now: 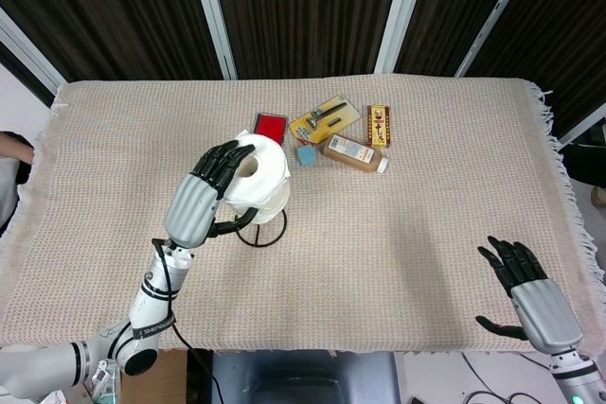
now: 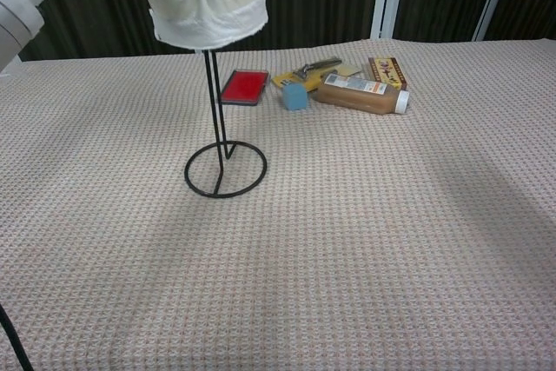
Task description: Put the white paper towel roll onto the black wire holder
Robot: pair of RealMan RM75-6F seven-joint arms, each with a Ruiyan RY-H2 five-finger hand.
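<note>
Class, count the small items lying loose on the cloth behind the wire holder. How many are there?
5, clustered near the far edge: red pad, blue block, yellow card, brown bottle, brown box. The roll could hide more.

1. The paper towel roll (image 2: 211, 2) is soft, matt white paper.
2. The holder (image 2: 224, 168) is thin black wire.
3. The tablecloth (image 2: 365, 241) is beige, coarse-woven cloth.
4. The left hand (image 1: 202, 198) has grey, smooth shells.
</note>
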